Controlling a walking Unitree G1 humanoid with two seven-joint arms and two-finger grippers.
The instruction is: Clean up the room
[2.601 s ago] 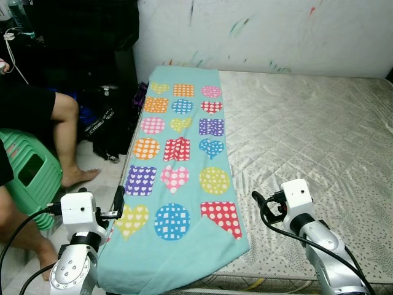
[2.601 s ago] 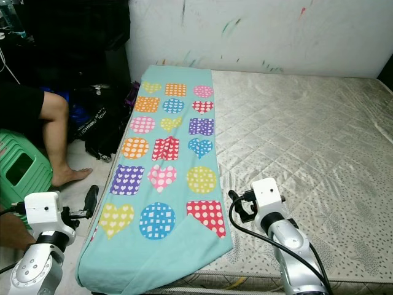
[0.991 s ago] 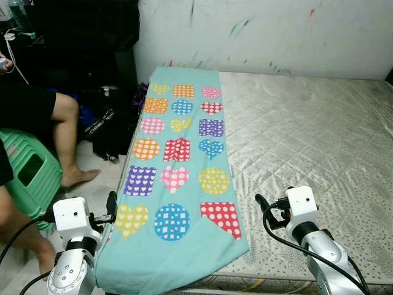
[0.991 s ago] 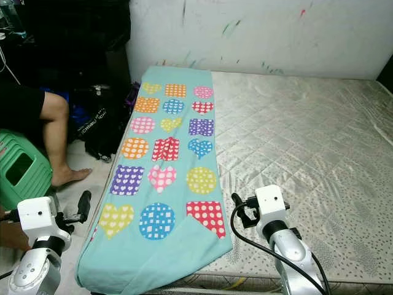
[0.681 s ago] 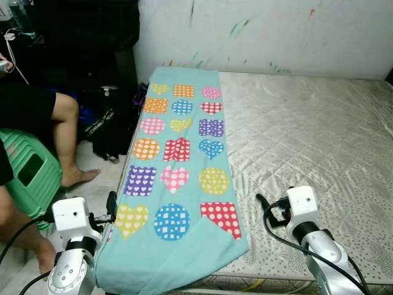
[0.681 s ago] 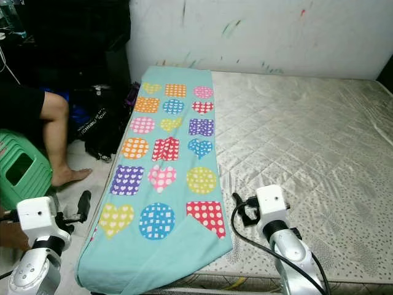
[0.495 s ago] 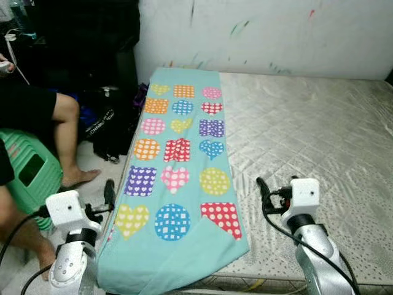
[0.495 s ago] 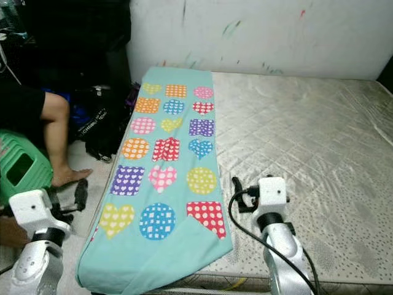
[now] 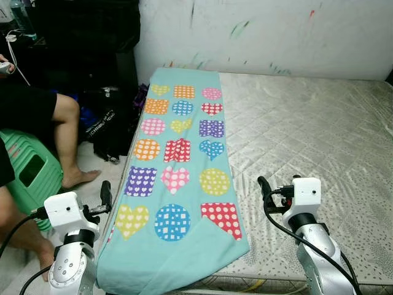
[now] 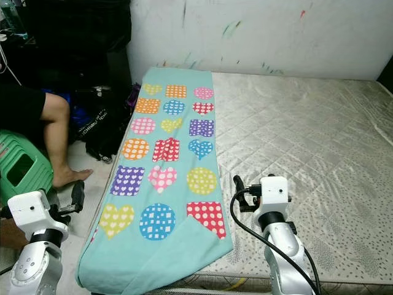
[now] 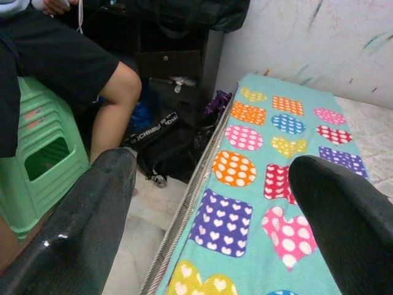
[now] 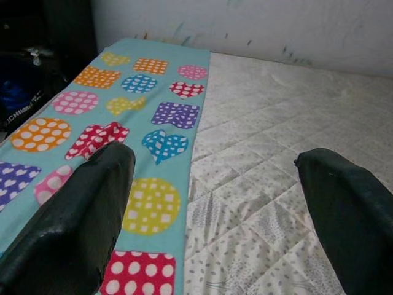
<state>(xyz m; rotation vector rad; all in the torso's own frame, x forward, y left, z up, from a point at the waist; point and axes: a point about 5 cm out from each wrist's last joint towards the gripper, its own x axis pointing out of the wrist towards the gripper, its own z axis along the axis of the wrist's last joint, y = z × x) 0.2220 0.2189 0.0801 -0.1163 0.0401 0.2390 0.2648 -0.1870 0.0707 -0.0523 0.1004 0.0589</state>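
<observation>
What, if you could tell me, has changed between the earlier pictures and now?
The left tool has drifted outward, off the blanket's edge and toward the floor beside the mattress. The right tool has risen slightly above the mattress. Neither took hold of anything. The blanket, the mattress and the seated person stayed as they were.

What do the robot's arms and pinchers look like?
Both arms are shiny silver tubes. Each ends in a white boxy block with small dark dots, and black cables loop from it. The left gripper and the right gripper each have two long, rounded, glossy black fingers.
</observation>
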